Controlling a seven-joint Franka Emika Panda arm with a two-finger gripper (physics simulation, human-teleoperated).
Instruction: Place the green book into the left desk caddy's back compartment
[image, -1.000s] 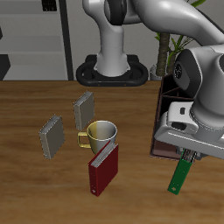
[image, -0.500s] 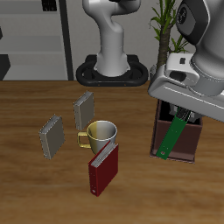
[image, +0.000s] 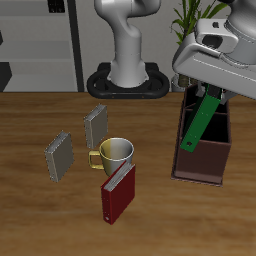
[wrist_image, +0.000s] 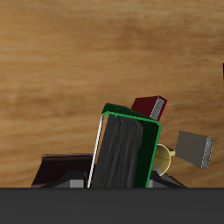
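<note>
Your green book (image: 201, 120) hangs tilted in the air above the left desk caddy (image: 205, 158), long axis sloping down toward the surface's front edge, lower end level with the caddy's opening. It is slim, bright green, with white page edges. The tool (image: 213, 92) pinches its upper end. Judge the back compartment as lying farther back than the book's lower end.
</note>
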